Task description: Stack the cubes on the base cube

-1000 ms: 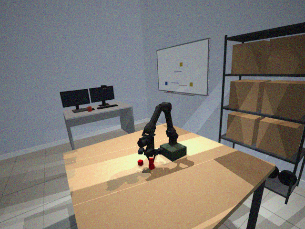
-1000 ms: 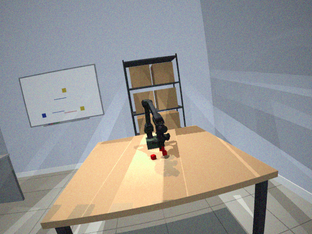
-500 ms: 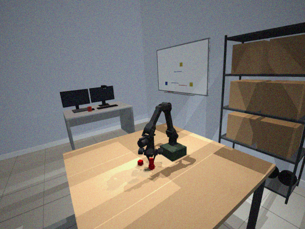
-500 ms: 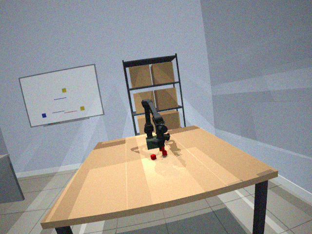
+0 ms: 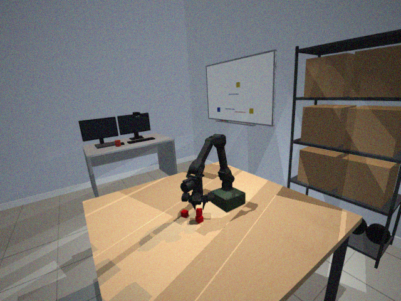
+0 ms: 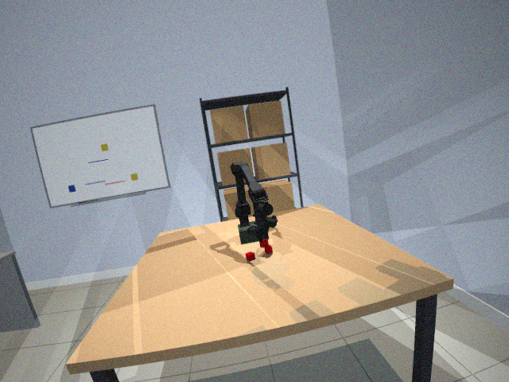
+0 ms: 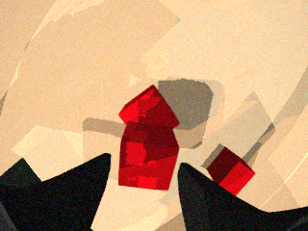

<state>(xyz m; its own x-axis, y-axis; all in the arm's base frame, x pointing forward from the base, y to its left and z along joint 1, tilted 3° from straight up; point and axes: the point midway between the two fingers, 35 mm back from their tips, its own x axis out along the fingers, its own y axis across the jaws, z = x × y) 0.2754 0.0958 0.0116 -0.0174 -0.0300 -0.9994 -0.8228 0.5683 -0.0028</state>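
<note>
Wrist view: we see the gripper (image 7: 142, 162) with its two dark fingers standing on either side of a red cube (image 7: 149, 164); a strip of table shows between each finger and the cube's sides, so we read the jaws as released and grasping nothing. This upper cube sits on top of the red base cube (image 7: 148, 108); the base cube shows past its far edge, turned at an angle to it, so the two do not line up squarely. We cannot tell from here exactly which corner of the base cube it caps.

The second loose cube (image 7: 230, 169) lies on the table (image 7: 77, 45) to the right of the base cube in this view, apart from it and touching neither cube nor finger.

From the top view, the upper cube (image 5: 198, 211) stands directly on the base cube (image 5: 199, 219), slightly offset; the gripper (image 5: 198, 207) hangs just above the base cube, fingertips flanking the upper cube. The second loose cube (image 5: 184, 212) rests to the left of the base cube, near but separate; the arm's dark green pedestal (image 5: 228, 199) stands behind and to the right of the base cube.
</note>
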